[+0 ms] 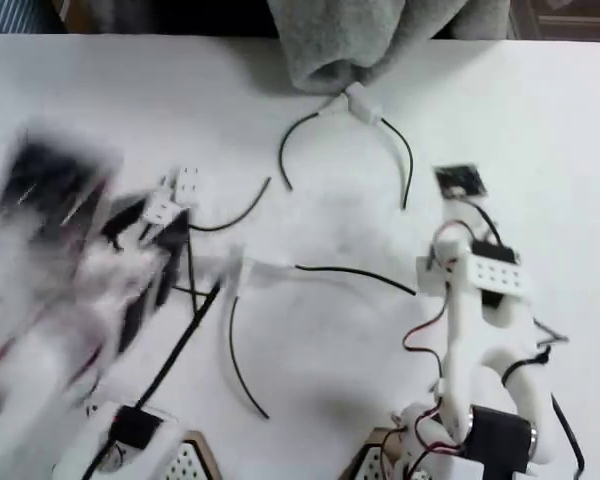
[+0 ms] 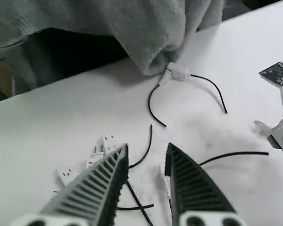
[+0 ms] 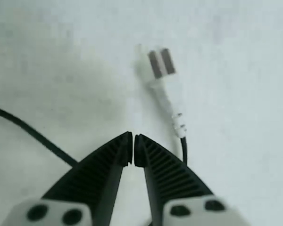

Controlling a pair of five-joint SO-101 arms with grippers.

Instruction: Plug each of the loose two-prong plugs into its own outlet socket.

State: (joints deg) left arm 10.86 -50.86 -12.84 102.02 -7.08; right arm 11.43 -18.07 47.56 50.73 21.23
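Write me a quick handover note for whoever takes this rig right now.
Left gripper: open, empty, by the outlet sockets.
Right gripper: shut, empty, with a two-prong plug lying loose ahead of it.
A second plug lies by the grey cloth.
Done: I cannot confirm any plug is seated.
Left: put each loose plug into its own socket.

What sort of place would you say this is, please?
Probably a robotics test bench: a white table, a small robot arm, a loose plug and a bare circuit board.
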